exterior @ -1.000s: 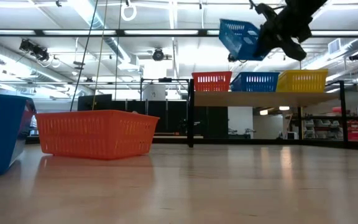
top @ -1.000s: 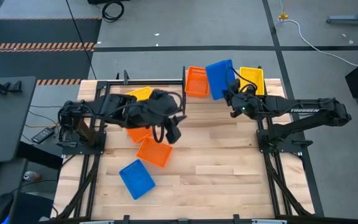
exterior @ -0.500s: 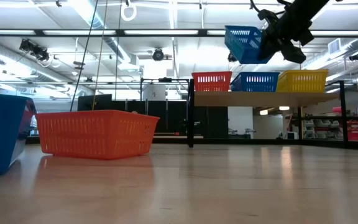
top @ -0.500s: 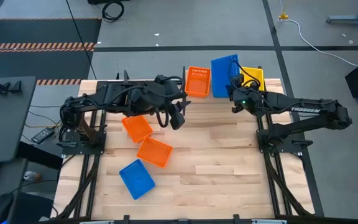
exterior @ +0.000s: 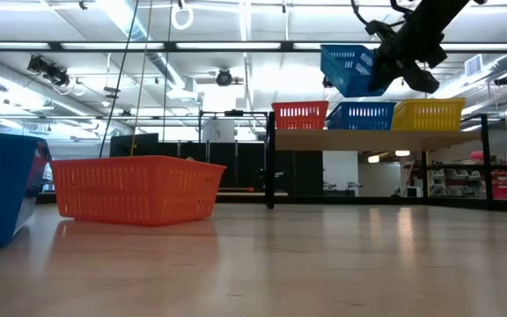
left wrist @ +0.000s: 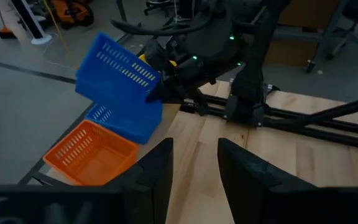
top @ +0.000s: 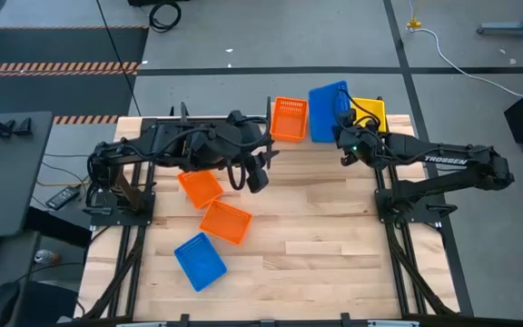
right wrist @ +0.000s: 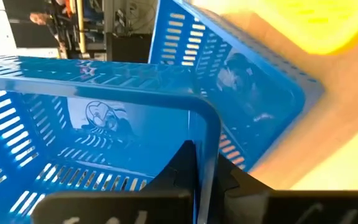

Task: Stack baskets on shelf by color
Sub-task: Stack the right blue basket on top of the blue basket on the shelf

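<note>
Your right tool (exterior: 393, 55) has carried its blue basket (exterior: 352, 70) across over the last second: a second ago it hung tilted above the gap between the orange and blue baskets on the shelf, and now it sits nearly over the shelf's blue basket (exterior: 362, 115), still clear of it and still tipped. Your left arm has swung too, away from the desk's left side toward the shelf, so the orange basket (top: 199, 187) it was covering is now exposed.

Nearest in the low view, on the desk, you have a blue basket (exterior: 0, 195) and an orange one (exterior: 133, 188); the high view shows a second orange (top: 225, 222) beyond the first, farther from the blue one.

Your left tool (left wrist: 192, 167) hangs over bare desk with its fingers apart, holding nothing.

Beyond, the right tool is clamped on the rim of the carried blue basket. On the shelf (exterior: 368, 137) stand an orange basket (exterior: 299, 115), the blue one and a yellow one (exterior: 428, 114), side by side.

You look close to the drop: level the basket and lower it into the blue one beneath.
</note>
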`<state>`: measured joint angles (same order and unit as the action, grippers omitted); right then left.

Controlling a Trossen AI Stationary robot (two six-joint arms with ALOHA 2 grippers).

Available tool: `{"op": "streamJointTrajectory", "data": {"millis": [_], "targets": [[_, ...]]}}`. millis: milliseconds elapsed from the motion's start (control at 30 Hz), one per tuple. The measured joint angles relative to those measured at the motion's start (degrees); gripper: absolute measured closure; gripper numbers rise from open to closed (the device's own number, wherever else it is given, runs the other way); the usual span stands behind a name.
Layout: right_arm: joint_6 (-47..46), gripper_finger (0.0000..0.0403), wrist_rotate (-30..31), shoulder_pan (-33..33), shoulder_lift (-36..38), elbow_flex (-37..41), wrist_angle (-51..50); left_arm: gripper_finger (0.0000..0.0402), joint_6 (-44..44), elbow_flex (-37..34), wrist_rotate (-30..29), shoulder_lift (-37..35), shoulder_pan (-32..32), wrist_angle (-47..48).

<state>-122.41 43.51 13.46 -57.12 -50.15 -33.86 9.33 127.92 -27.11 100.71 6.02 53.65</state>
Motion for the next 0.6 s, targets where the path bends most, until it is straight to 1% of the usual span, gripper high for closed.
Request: {"op": "streamJointTrajectory", "data": {"millis": [133,600], "targets": [[0.0,0.0382,0.1,0.5,0.0,0.0,0.7,0.0269,-0.2,0.0,0.0,0.0,0.1,0.0],[1.5,0.0309,-0.1,0.6,0.0,0.0,0.5,0.0269,-0.2,0.0,0.0,0.0,-0.1,0.0]]}}
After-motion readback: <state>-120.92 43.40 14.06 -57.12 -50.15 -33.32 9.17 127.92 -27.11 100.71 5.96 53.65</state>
